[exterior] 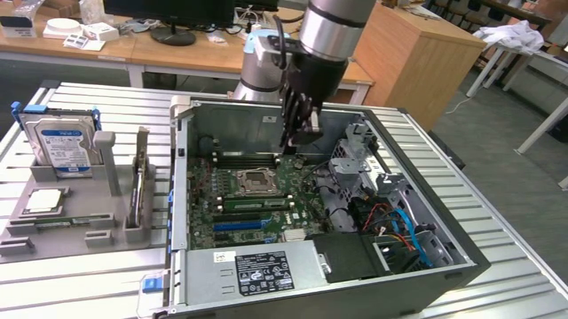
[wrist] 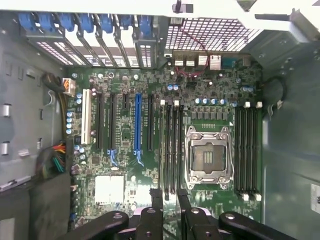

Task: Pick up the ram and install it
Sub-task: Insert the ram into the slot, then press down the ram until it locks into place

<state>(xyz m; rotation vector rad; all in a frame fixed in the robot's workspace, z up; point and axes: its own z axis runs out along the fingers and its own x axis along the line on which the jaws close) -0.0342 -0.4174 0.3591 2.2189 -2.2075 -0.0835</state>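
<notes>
Computer case (exterior: 469,267): open, centre of frame, holds the motherboard (exterior: 206,199).
Gray holder (exterior: 106,158): left of frame, holds hard drive (exterior: 60,143), processor chip (exterior: 44,199), and ram (exterior: 55,220) in its lower groove.
Gripper (exterior: 298,141): above the motherboard, fingers slightly apart.

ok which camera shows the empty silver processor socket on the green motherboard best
The wrist view: it looks straight down on the square silver processor socket, whole and unblocked, with its metal frame and empty centre plain. The exterior view shows the socket at a slant, amid the green motherboard.
</notes>
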